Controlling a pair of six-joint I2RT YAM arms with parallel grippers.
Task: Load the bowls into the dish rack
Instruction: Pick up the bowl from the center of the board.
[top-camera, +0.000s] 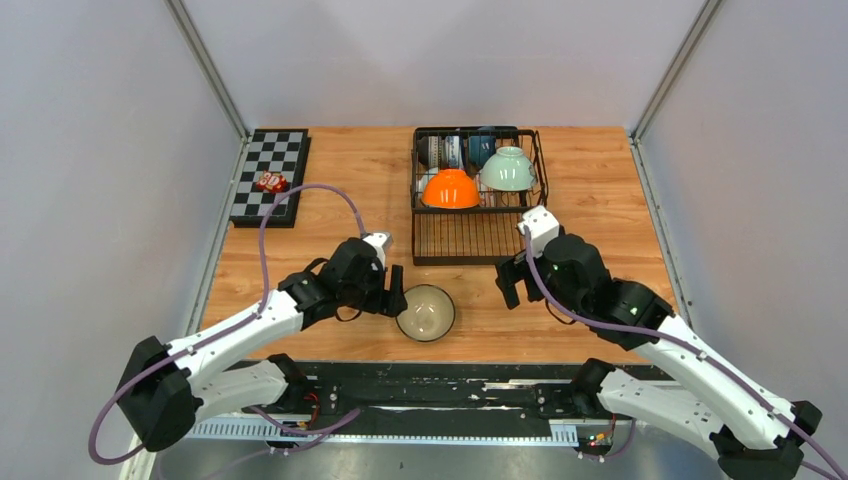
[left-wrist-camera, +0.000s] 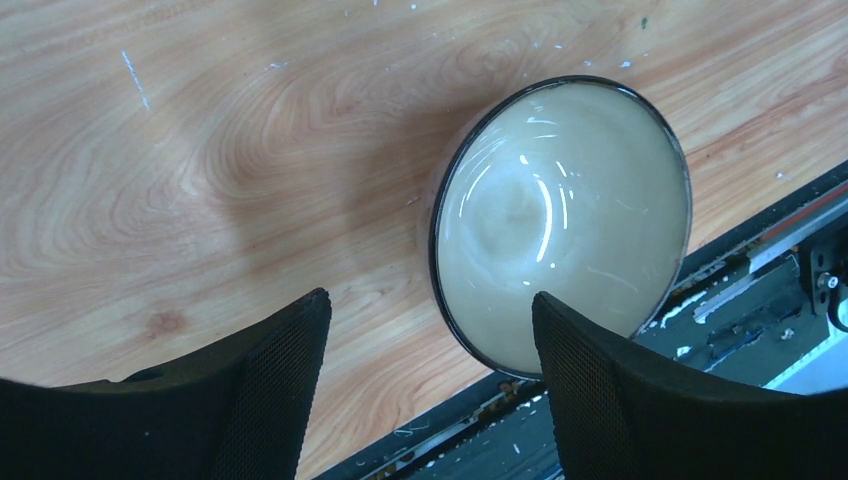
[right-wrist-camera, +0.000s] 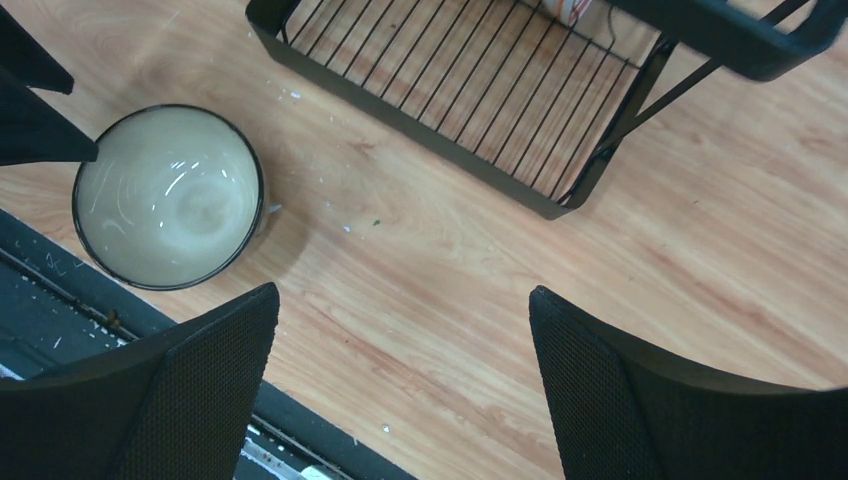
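Near the table's front edge, the cream bowl sits upright just beside my left gripper, jaws wide. I should straddle its rim squarely, pinch gently, then lift toward the dish rack; my right gripper gapes empty.

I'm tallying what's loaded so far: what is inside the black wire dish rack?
An orange ceramic bowl and a pale green ceramic bowl sit in the black wire dish rack. Behind them, blue-patterned dishes show only partly, so their number is unclear.
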